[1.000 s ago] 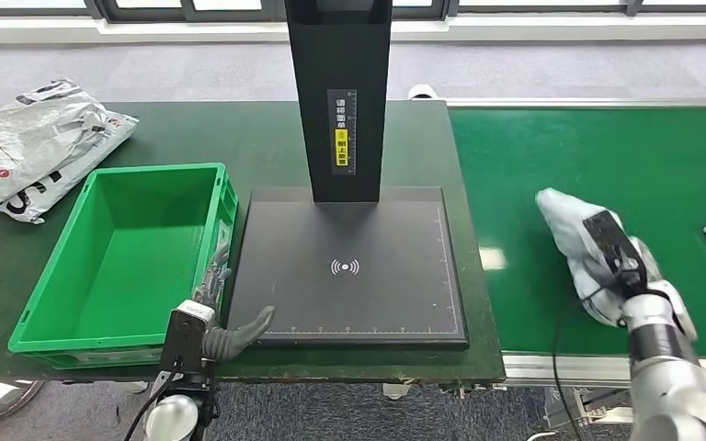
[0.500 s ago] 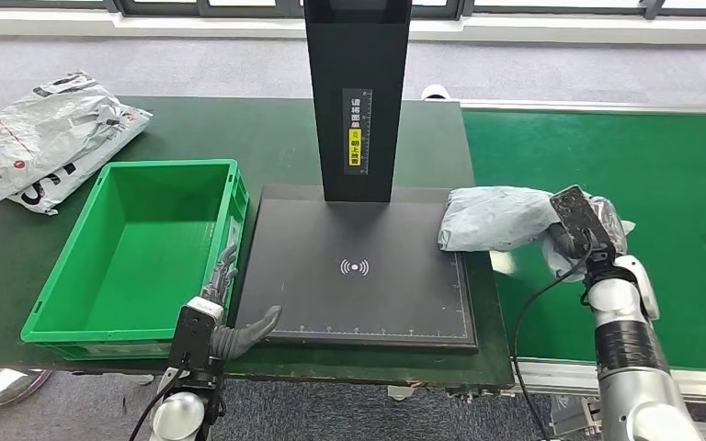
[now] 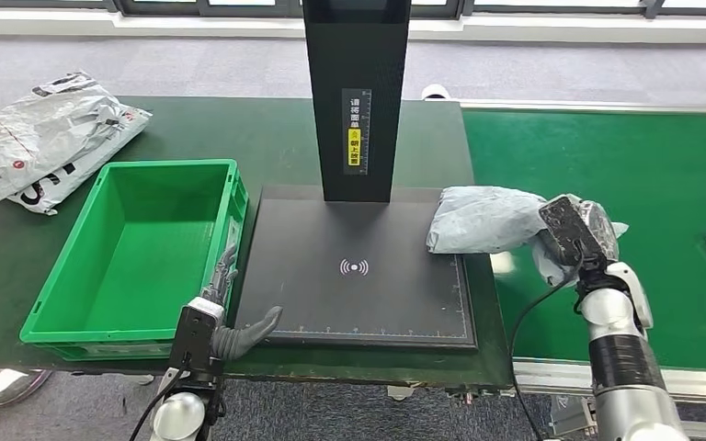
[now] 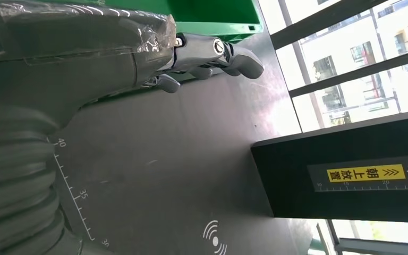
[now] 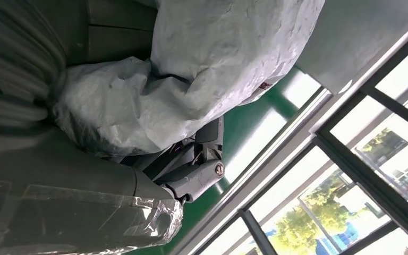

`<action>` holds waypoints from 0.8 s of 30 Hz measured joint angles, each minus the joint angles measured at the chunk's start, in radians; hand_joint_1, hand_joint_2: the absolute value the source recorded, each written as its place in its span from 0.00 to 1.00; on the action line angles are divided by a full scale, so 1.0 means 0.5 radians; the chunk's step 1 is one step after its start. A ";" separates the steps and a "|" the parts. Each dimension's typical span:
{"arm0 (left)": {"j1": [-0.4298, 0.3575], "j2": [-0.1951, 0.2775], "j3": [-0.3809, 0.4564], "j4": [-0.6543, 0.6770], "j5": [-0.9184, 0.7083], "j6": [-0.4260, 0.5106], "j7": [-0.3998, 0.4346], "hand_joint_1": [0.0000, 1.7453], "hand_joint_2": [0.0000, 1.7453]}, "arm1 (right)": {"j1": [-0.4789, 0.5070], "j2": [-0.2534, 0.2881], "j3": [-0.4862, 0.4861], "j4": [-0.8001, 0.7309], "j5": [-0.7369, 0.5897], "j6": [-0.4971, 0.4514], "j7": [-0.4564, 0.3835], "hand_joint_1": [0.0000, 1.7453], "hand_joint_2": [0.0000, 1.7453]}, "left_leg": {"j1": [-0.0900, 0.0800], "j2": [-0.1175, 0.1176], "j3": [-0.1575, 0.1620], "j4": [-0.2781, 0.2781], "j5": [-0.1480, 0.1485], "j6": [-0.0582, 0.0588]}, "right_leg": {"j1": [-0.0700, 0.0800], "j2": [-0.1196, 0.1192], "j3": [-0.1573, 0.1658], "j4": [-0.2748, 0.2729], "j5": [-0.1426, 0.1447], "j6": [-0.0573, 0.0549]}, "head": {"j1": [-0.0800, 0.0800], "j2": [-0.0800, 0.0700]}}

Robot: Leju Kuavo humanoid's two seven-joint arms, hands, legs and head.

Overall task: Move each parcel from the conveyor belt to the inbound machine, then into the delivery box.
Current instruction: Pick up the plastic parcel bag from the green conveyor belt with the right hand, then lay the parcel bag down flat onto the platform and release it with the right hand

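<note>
Leftward by a little more, the crumpled grey plastic mailer parcel [image 3: 483, 219] now overhangs the right edge of the scan plate.

Nearest, the left hand [image 3: 230, 333] rests by the front-left corner of the flat black inbound machine plate [image 3: 354, 303], fingers [image 4: 234, 56] loosely apart and holding nothing. Beside it sits the green plastic delivery box [image 3: 41, 312], with nothing in it. Further right, the right hand [image 3: 575, 241] grips the parcel's trailing end, its fingers [image 5: 199, 178] wrapped under the plastic, above the green conveyor belt [image 3: 662, 165]. Judging by this, the parcel is not yet set down for scanning. Beyond, grey printed mailer bags [image 3: 41, 138] lie on the dark green counter [image 3: 267, 138].
</note>
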 joint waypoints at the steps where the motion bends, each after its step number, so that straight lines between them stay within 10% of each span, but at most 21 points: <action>1: -0.002 -0.001 0.000 0.005 -0.002 -0.004 0.000 0.00 1.00 | 0.014 0.006 0.029 -0.025 0.000 0.014 0.004 1.00 1.00 | 0.000 0.001 0.000 0.000 0.000 0.000 | 0.000 0.001 0.000 0.000 0.000 0.000 | 0.000 0.000; 24: -0.032 0.019 -0.042 0.093 0.130 0.069 -0.013 0.00 1.00 | -0.428 0.402 0.982 0.276 -0.216 0.039 0.034 1.00 1.00 | 0.001 0.006 0.000 -0.001 0.002 -0.002 | 0.001 0.006 -0.003 0.001 0.001 -0.002 | -0.001 0.000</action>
